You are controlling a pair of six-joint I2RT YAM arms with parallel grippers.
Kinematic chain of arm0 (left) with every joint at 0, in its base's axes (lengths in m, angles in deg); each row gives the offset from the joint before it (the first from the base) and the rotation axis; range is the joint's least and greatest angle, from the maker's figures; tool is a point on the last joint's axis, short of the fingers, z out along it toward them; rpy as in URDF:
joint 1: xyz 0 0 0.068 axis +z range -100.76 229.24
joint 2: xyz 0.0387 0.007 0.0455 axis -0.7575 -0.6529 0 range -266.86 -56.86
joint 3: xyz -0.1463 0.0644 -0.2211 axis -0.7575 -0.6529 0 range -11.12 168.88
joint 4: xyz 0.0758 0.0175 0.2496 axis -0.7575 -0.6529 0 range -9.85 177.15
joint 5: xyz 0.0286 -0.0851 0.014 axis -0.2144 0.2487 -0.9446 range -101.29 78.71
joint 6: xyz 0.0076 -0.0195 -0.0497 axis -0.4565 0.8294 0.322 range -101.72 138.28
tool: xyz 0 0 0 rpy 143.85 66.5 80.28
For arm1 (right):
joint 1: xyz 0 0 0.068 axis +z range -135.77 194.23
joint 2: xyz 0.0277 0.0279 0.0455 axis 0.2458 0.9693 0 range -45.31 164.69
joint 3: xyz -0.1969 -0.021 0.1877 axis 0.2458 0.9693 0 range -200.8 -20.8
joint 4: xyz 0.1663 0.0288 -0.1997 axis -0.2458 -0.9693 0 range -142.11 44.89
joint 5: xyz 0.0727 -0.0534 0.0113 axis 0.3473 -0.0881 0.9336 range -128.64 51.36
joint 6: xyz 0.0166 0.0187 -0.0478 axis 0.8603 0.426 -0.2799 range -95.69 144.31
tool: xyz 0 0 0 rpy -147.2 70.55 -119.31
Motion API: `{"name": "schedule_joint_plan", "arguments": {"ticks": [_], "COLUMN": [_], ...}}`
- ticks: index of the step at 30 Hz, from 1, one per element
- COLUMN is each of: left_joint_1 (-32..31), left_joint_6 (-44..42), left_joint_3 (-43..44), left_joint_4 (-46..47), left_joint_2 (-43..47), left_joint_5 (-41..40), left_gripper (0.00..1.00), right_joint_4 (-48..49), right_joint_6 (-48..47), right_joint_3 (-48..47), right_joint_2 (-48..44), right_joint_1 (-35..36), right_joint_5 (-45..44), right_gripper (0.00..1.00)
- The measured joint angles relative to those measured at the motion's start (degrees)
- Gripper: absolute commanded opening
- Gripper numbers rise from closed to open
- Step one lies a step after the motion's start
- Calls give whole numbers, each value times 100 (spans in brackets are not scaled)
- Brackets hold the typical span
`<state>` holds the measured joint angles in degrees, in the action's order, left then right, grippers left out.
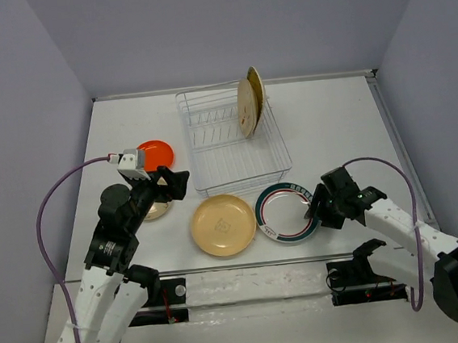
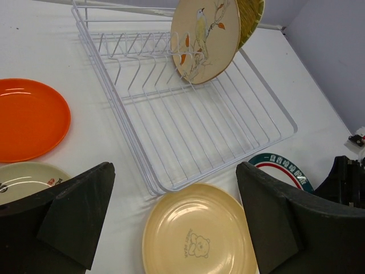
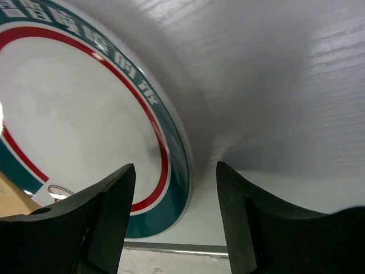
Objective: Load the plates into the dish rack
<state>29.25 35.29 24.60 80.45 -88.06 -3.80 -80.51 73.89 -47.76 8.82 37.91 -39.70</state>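
Now the right gripper [image 3: 175,228] squares up to the teal-rimmed plate [image 3: 85,114].
Jaws wide; the plate's rim lies just ahead, in line with the gap between its fingers [image 3: 97,228].

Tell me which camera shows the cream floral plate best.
The left wrist view: the cream floral plate is close and face-on, bird and branch plain, standing in the dish rack. The top external view shows it small and foreshortened. The right wrist view misses it.
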Motion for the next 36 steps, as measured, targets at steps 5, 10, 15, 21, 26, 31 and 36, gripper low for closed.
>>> {"name": "schedule_joint_plan", "arguments": {"ticks": [5,10,15,21,26,31,36], "left_joint_1": [-2,11,11,-26,-105,-133,-133], "left_joint_6": [0,0,0,0,0,0,0], "left_joint_3": [0,0,0,0,0,0,0], "left_joint_4": [0,-2,-2,2,2,0,0], "left_joint_2": [96,168,208,308,356,387,400], "left_joint_5": [4,9,42,48,50,48,46], "left_gripper": [99,99,99,99,99,99,99], "right_joint_4": [122,216,269,282,-245,-1303,-2363], "right_joint_6": [103,162,186,295,334,227,-144], "right_joint_3": [81,52,-68,-339,-599,-1349,-2420], "right_joint_2": [273,487,717,562,118,-450,-658], "right_joint_1": [-2,-2,-7,-2,0,-2,-4], "right_joint_5": [44,37,63,365,127,-487,-909], "right_gripper": [47,35,10,7,7,7,7]}}
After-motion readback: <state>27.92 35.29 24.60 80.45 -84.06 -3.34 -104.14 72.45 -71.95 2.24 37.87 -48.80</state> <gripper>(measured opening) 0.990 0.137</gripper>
